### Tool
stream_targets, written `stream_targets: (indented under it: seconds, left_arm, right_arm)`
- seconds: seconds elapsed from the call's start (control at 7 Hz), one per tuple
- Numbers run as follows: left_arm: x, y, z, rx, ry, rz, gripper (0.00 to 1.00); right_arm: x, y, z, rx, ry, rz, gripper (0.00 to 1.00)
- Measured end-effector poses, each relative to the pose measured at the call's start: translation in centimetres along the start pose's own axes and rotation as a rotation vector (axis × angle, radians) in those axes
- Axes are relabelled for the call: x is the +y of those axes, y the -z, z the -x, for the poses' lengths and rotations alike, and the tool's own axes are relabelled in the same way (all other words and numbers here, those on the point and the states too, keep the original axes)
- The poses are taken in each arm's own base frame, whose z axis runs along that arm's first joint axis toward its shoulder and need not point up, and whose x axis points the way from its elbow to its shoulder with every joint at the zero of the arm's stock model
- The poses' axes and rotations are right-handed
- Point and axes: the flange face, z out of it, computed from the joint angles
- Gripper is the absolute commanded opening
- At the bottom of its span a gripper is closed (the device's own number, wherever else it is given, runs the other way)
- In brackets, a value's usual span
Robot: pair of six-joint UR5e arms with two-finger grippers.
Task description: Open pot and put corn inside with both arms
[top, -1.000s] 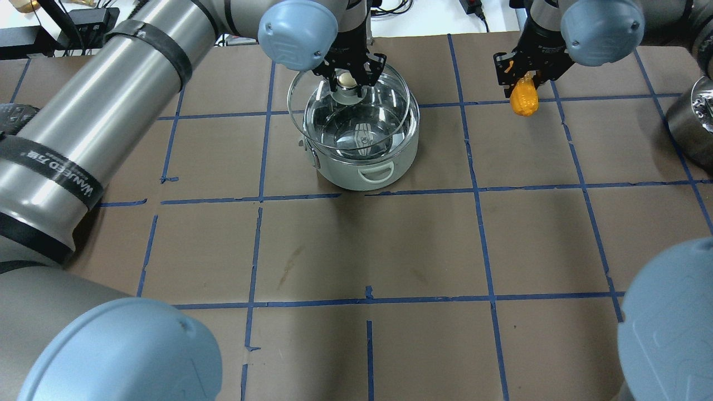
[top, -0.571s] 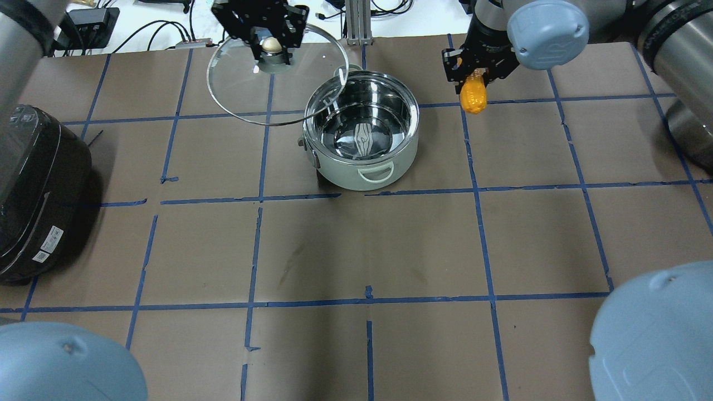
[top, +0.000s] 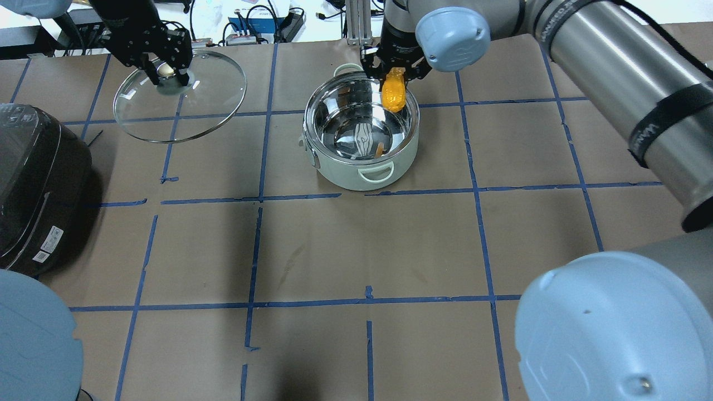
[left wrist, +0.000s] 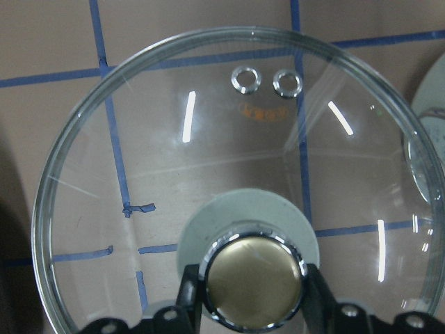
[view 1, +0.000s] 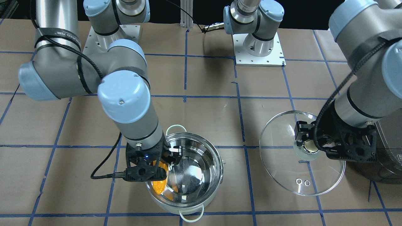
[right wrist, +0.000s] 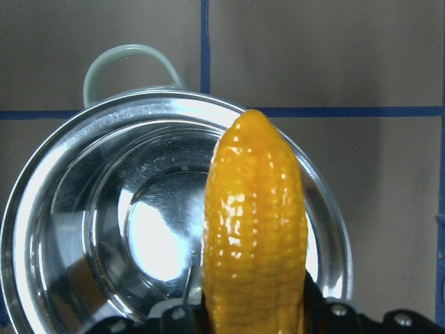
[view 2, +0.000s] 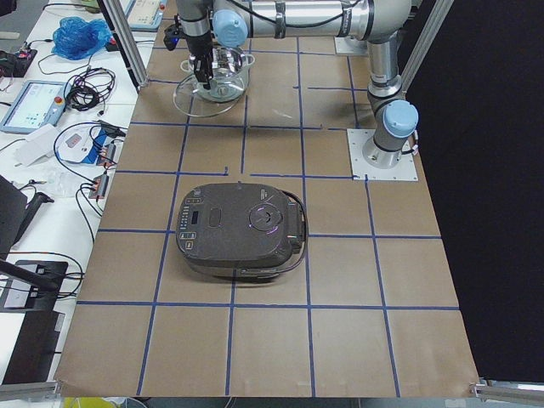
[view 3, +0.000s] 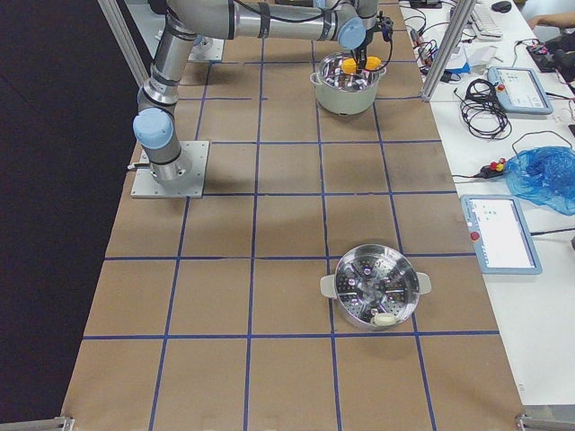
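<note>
The shiny steel pot (top: 345, 177) stands open at the table's far middle, its inside bare; it also shows in the front view (view 1: 216, 163). My right gripper (top: 394, 75) is shut on the yellow-orange corn (top: 394, 96), which hangs tip down over the pot's opening near its far right rim. The right wrist view shows the corn (right wrist: 254, 229) above the pot (right wrist: 42, 209). My left gripper (top: 165, 69) is shut on the knob (left wrist: 252, 278) of the glass lid (top: 211, 100) and holds it level to the pot's left, clear of it.
A dark grey rice cooker (top: 33, 184) sits at the left edge, just beyond the lid. A steel steamer pot (view 3: 375, 287) stands far off on the right end of the table. Brown paper with blue tape lines covers the table.
The left gripper has carried the lid off the pot and further left. The right gripper has moved the corn left, from beside the pot to over its opening.
</note>
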Motion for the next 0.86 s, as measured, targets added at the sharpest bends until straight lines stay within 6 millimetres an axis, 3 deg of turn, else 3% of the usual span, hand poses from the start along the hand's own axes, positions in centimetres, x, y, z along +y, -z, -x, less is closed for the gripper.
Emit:
stream_targets:
  seconds: [0.29, 0.57, 0.71, 0.86]
  left_arm:
    - [0.7, -6.6, 2.9, 0.022, 0.018, -0.074, 0.01]
    - [0.1, -12.2, 3.6, 0.014, 0.019, -0.137, 0.02]
    - [-0.4, -14.2, 3.6, 0.018, 0.018, -0.14, 0.02]
    - [-0.9, -15.6, 3.4, 0.039, 0.012, -0.142, 0.02]
  right_arm:
    - [0.5, -3.4, 3.9, 0.046, 0.027, 0.003, 0.17]
    - [0.6, -7.5, 4.9, 0.076, 0.045, 0.029, 0.2]
    - [0.6, -9.0, 5.0, 0.082, 0.048, 0.034, 0.34]
    - [0.7, -9.9, 5.0, 0.086, 0.051, 0.04, 0.84]
